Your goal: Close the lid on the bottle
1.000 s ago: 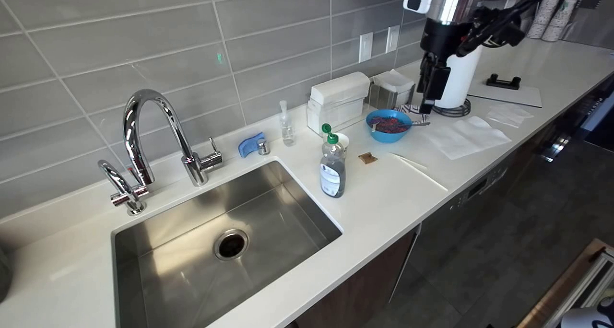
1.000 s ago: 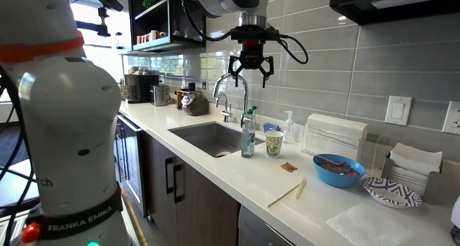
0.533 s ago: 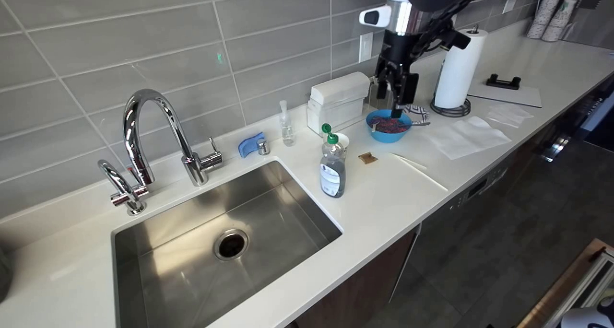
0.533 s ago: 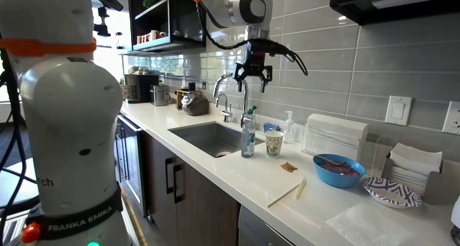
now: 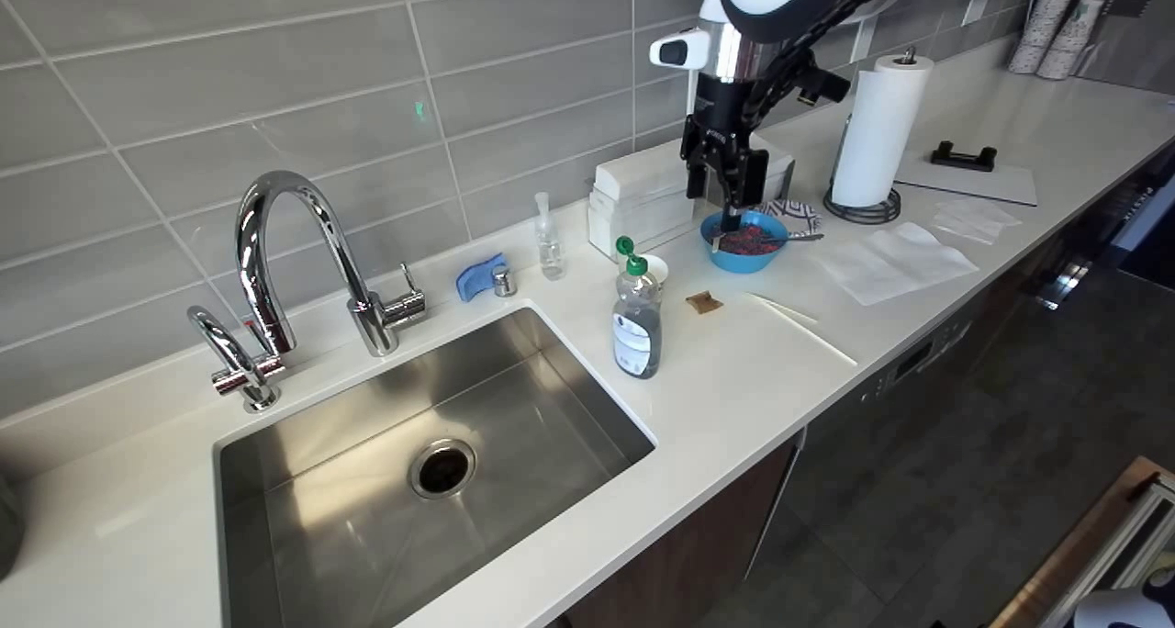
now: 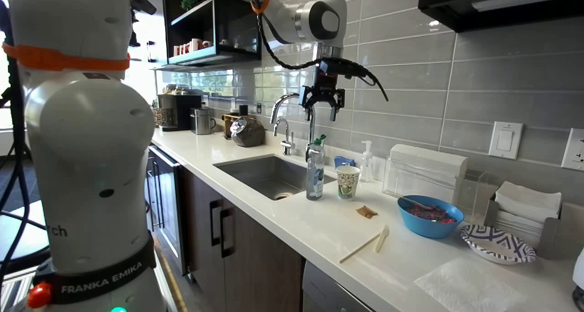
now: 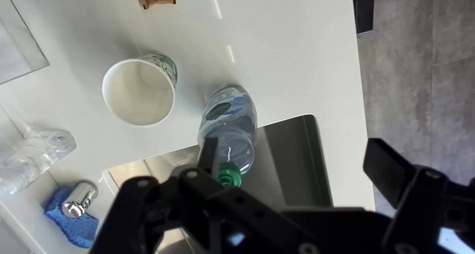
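Observation:
The clear bottle [image 5: 635,343] stands upright on the counter beside the sink's corner; it also shows in an exterior view [image 6: 315,177] and in the wrist view [image 7: 230,113]. Its green lid [image 5: 625,245] is flipped open, sticking up and tilted to one side in both exterior views [image 6: 323,137]. In the wrist view the green cap base [image 7: 229,175] shows, partly covered by a finger; the flipped part is hidden. My gripper [image 5: 714,204] is open and empty, in the air above the bottle's height in an exterior view [image 6: 320,116]. Its fingers are wide apart in the wrist view [image 7: 293,150].
A paper cup [image 6: 347,184] stands close beside the bottle. The sink [image 5: 367,536] and tall faucet [image 5: 266,242] are on its other side. A clear pump bottle [image 5: 549,242], blue sponge [image 5: 477,279], paper towel holder [image 6: 424,166] and blue bowl [image 6: 431,227] are nearby.
My gripper has moved lower and closer to the bottle, going left and down in an exterior view, and has turned somewhat. It stays open. The bottle and lid have not moved.

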`<action>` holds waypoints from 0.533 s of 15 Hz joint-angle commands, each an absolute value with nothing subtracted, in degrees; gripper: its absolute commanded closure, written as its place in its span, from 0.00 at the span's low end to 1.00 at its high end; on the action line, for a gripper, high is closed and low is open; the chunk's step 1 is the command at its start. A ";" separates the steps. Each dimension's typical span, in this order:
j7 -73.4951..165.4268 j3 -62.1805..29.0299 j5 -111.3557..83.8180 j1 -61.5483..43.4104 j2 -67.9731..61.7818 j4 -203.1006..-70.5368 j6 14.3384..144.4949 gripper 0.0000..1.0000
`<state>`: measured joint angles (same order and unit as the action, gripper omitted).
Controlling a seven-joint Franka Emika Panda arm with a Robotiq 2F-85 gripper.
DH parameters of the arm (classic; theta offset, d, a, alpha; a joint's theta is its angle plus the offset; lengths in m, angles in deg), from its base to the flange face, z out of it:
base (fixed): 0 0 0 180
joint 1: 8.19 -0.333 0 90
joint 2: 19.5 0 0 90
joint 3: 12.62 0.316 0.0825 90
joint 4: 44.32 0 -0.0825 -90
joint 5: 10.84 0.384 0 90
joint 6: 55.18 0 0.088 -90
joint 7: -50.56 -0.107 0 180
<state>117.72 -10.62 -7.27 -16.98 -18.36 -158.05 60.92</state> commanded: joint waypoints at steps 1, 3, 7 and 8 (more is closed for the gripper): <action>117.66 -9.26 -7.31 -15.61 -18.43 -157.93 60.77 0.00; 119.63 -9.04 -7.09 -15.67 -17.39 -157.29 62.47 0.00; 125.33 -7.89 -7.02 -15.40 -12.54 -152.62 64.69 0.00; 127.13 -7.63 -6.62 -15.21 -11.28 -151.21 64.83 0.00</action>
